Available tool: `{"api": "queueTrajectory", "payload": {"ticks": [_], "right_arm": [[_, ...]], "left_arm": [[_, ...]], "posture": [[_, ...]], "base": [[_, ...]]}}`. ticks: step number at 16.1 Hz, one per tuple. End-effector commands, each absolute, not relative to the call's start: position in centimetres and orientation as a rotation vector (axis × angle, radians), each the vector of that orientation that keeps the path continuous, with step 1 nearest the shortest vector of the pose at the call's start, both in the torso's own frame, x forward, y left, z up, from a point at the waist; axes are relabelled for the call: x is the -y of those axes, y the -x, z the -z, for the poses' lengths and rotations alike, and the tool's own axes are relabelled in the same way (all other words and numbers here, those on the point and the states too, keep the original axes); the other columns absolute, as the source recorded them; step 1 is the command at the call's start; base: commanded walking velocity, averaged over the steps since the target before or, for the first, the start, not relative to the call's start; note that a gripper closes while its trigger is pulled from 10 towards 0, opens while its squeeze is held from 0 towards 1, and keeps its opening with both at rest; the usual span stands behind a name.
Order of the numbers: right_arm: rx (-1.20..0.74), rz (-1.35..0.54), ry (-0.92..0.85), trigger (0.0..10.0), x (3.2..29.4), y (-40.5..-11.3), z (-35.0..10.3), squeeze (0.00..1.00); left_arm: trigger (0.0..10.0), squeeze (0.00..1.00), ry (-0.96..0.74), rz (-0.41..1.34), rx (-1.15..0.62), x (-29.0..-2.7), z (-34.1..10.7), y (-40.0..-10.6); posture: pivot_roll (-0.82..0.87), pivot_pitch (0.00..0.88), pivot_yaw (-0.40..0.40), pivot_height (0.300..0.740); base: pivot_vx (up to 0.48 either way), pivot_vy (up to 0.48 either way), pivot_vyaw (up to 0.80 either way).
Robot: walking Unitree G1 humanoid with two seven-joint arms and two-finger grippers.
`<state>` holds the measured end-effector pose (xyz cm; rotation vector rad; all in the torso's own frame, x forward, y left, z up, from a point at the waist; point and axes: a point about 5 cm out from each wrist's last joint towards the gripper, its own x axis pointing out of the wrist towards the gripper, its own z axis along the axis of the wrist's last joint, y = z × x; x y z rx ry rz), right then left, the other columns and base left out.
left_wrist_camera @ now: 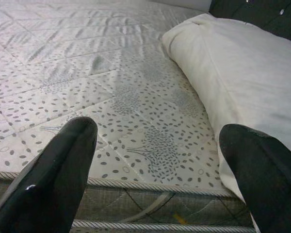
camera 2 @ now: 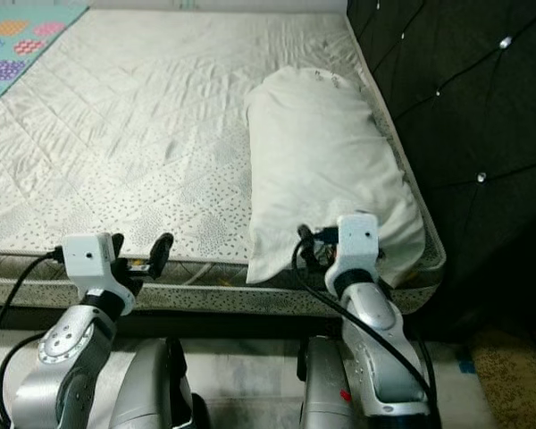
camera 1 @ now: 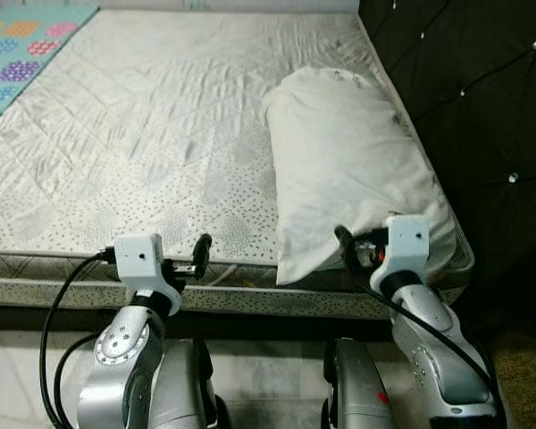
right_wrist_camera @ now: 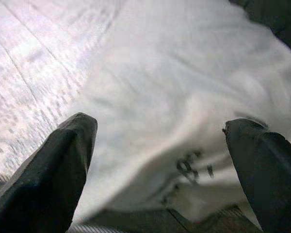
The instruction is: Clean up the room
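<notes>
**One pillow, two grippers, right arm nearer**

One white pillow (camera 1: 353, 170) lying on the bare mattress (camera 1: 152, 143) against the dark tufted headboard (camera 1: 469, 98), long axis running from the near edge of the bed away toward its far side. Right gripper (camera 1: 350, 248) poised at the pillow's near end, fingers spread wide and empty, with the pillow dead ahead between them. Left gripper (camera 1: 195, 257) also open and empty, held at the mattress edge well to the pillow's left, with the pillow off to one side. Nearer by far: the right arm, likely first to take hold. Patterned blanket (camera 1: 22, 45) at the far left corner.
</notes>
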<state>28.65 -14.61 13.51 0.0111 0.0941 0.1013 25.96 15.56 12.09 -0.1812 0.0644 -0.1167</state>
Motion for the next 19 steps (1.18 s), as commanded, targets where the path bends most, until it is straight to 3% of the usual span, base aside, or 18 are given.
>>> {"api": "queueTrajectory", "payload": {"ticks": [1, 19], "right_arm": [[-0.051, -0.108, -0.045, 10.0, 14.6, -28.8, -14.8, 0.0], [0.009, -0.184, -0.022, 10.0, 13.4, -30.0, -16.2, 0.0]], "left_arm": [[10.0, 0.0, 0.182, 0.13, -0.057, -15.0, -12.2, -26.0], [10.0, 0.0, 0.184, 0.14, -0.03, -14.4, -12.7, -26.8]], "posture": [[-0.15, 0.067, 0.035, 0.582], [-0.15, 0.027, 0.051, 0.586]], "base": [[0.0, 0.0, -0.45], [0.0, 0.0, -0.52]]}}
